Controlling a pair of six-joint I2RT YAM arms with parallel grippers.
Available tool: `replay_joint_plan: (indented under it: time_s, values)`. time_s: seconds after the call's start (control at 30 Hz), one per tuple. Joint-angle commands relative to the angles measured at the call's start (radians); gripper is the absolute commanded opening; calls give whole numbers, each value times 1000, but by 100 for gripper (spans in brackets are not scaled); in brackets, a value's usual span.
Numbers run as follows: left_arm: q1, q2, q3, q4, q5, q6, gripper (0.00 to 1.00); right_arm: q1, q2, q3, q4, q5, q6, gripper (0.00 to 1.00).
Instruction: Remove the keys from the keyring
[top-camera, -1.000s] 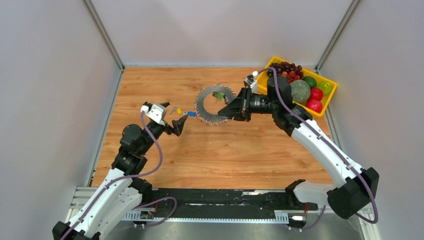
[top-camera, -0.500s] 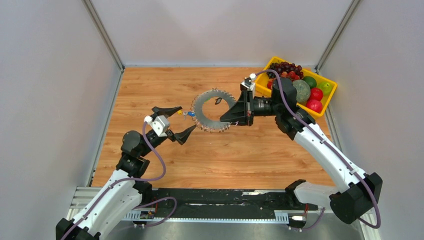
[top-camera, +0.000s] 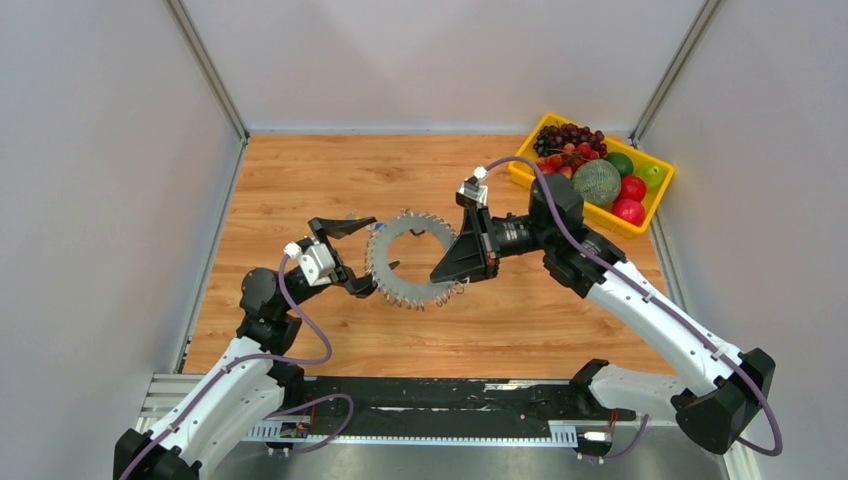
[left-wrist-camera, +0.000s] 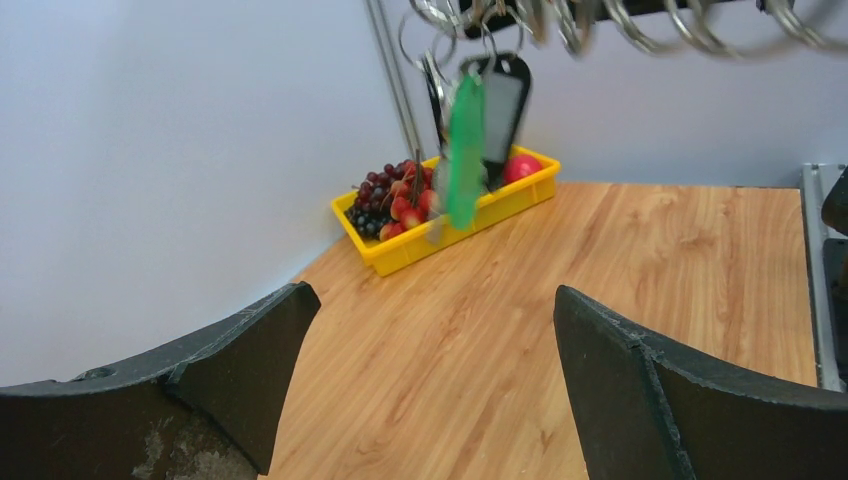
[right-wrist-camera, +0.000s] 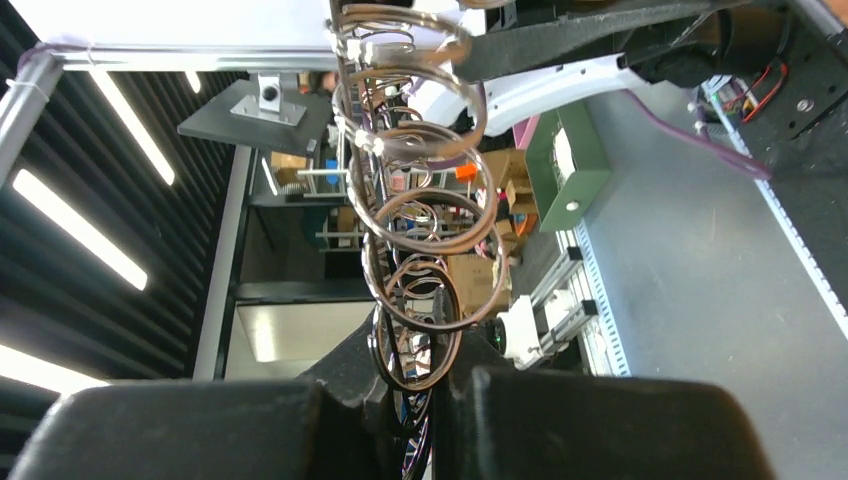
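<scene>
The keyring (top-camera: 412, 288) is a wide ring strung all round with small silver wire rings like a toothed gear, held above the wooden table. My right gripper (top-camera: 440, 275) is shut on its right rim; in the right wrist view the fingertips (right-wrist-camera: 560, 420) pinch a stack of small wire rings (right-wrist-camera: 420, 220). Left of the ring, my left gripper (top-camera: 374, 255) is open, one finger on each side of the ring's left edge, not touching it. In the left wrist view a green-headed key (left-wrist-camera: 465, 150) and a black fob (left-wrist-camera: 505, 95) hang above the open left gripper (left-wrist-camera: 435, 340).
A yellow tray (top-camera: 525, 175) holding grapes, a melon and red and green fruit stands at the far right corner, also visible as the yellow tray (left-wrist-camera: 400, 255) in the left wrist view. Grey walls close in three sides. A black rail runs along the near edge.
The right arm has carried the keyring left and nearer, toward the left arm. The left gripper, open throughout, has turned so its fingers now flank the ring's left edge.
</scene>
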Motion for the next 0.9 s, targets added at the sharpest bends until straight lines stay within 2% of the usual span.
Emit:
replay_joint_plan:
  time_s: [0.0,0.13,0.23,0.53,0.63,0.77,0.87]
  values:
    - [0,-1,-6,104,55,-37,100,81,13,-8,53,49,14,0]
    - [0,-9,-8,102,62,-34,99,122,32,-26,75,69,18,0]
    - [0,-11,-6,86,89,-23,89,126,33,-47,94,77,28,0]
    - [0,-7,1,80,144,-27,69,131,40,-82,124,76,43,0]
    - [1,-4,7,63,133,-26,68,132,41,-83,154,74,45,0]
    - [0,-5,17,30,111,-12,79,136,41,-91,163,72,47,0]
    - [1,-2,22,22,119,-8,72,138,39,-95,169,71,51,0]
